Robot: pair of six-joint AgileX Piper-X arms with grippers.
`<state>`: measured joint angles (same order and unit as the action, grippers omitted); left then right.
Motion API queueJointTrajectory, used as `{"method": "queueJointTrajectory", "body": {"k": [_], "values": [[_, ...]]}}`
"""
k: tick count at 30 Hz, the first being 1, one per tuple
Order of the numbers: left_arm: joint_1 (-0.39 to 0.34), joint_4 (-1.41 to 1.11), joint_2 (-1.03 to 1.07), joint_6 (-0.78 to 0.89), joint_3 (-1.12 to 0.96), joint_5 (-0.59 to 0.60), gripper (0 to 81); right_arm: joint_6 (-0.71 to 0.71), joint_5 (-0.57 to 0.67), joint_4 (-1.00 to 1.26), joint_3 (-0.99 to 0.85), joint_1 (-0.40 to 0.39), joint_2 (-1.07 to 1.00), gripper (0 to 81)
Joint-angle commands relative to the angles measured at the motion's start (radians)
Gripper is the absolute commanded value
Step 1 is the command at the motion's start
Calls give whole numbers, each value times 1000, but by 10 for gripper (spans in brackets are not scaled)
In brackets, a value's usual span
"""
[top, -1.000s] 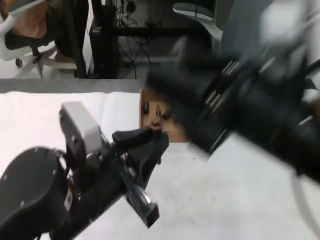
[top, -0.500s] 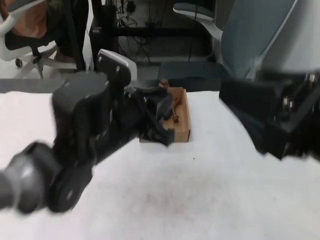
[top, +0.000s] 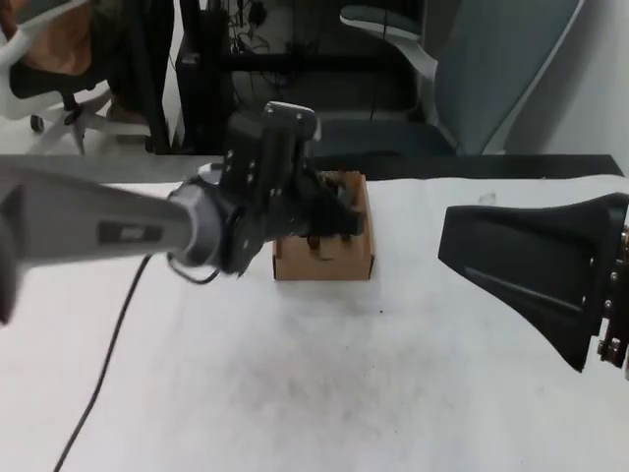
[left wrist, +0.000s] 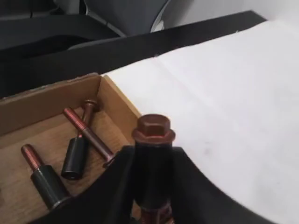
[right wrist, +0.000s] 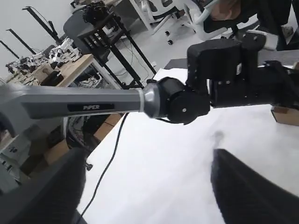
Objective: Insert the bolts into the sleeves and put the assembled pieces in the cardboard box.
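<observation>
Left wrist view: left gripper [left wrist: 152,161] pinches a bolt [left wrist: 153,128] upright over the edge of the box [left wrist: 114,100]; other bolts [left wrist: 77,149] lie inside. Since the earlier frames, this arm has swung forward to the box. The right gripper [right wrist: 149,186], fingers spread, has withdrawn rightward.

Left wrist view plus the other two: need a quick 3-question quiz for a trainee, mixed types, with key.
1. True or false: the right pincer is shut on something.
2. Pick one. The left pincer is: A) over the cardboard box, at its rim; B) deep inside it, touching its floor; C) far off to one side of it.
3. Fill in: the left pincer grips a copper-headed ___.

Key: 1 false, its fingers stand apart with nothing between them. 2 A. 3 bolt.
</observation>
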<state>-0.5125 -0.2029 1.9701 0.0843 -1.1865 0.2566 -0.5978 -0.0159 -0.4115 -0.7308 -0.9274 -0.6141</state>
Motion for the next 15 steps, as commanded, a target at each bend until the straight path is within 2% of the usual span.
{"method": "queueJointTrajectory", "body": {"k": [1,2,5,6,10,14,15], "values": [[2,56,21,-65,-88,-7,560,-10,6,1,-7,1,7,700],[2,49,24,-69,-102,-31,700,-10,6,1,-7,1,7,700],[2,43,12,-24,-131,-165,700,-10,6,1,-7,1,7,700],[4,43,0,0,-134,-164,700,-10,6,1,-7,1,7,700],[3,165,-93,84,-134,-139,700,5,16,-15,-7,1,7,567],[3,454,-233,108,-131,-38,700,42,10,-167,-7,1,4,542],[3,516,-273,69,-126,-7,581,66,10,-193,-7,1,4,500]]}}
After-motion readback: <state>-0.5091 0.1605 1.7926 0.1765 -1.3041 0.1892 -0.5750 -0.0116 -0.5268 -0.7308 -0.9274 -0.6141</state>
